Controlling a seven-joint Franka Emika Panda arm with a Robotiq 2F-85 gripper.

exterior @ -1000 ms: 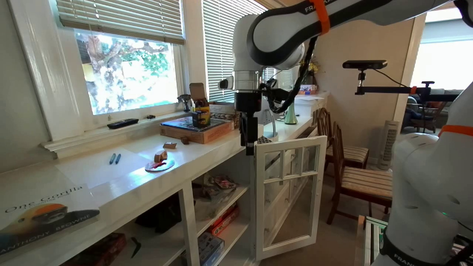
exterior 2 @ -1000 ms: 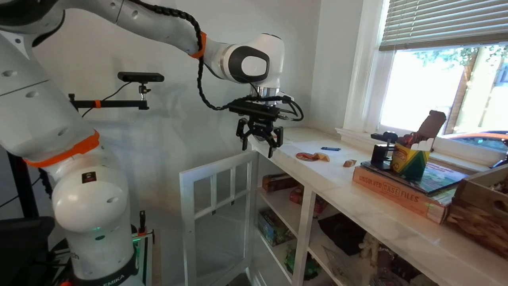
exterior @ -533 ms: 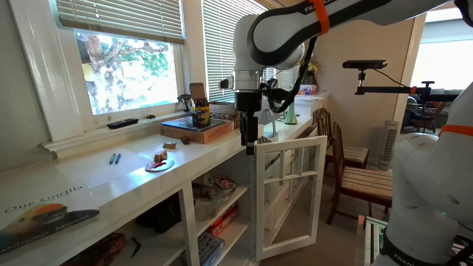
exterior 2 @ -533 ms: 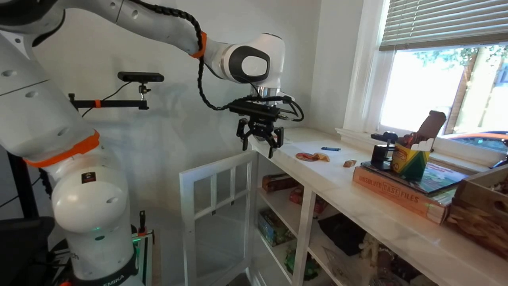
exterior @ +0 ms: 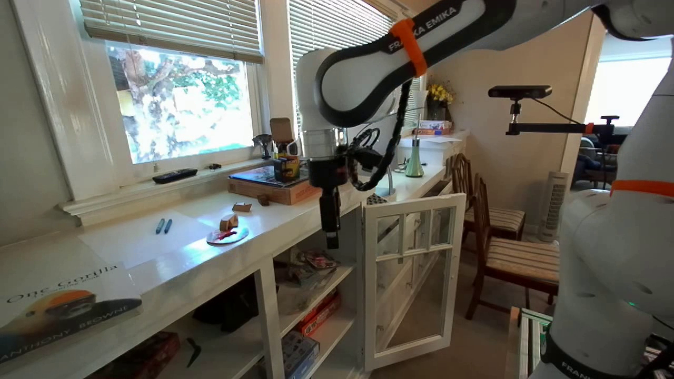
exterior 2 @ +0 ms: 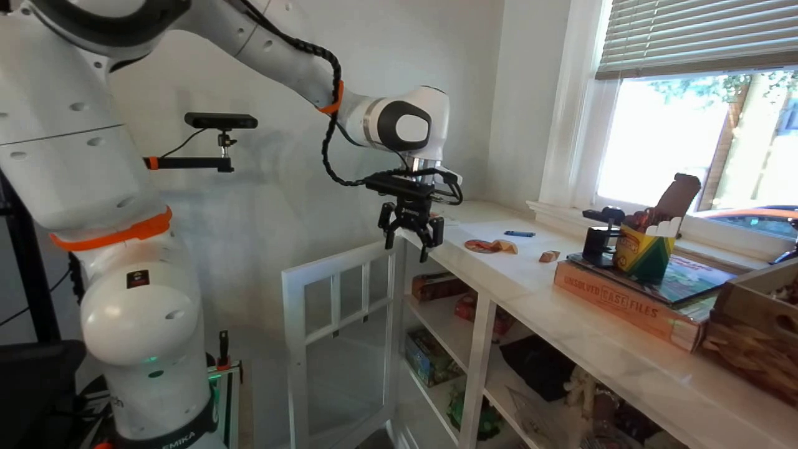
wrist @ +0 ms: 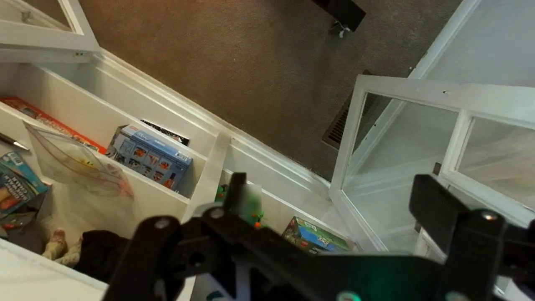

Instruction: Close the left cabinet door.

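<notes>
The left cabinet door, white with glass panes, stands swung out from its compartment in an exterior view. It fills the right of the wrist view, its frame partly covered by a gripper finger. My gripper points down with jaws spread and nothing between them. It hangs near the counter's front edge, around the height of the door's top, by the hinge end. No contact with the door can be made out. Side-on, the gripper shows against the cabinet front in an exterior view, where this door is out of view.
A matching white door also stands open at the cabinet's far end. The counter carries a board game box and a crayon box. Toys and boxes fill the shelves. Wooden chairs stand beyond the matching door.
The arm has come down, and in an exterior view the gripper has shifted left and lower. The fingers stay apart. Both doors look the same as before.
</notes>
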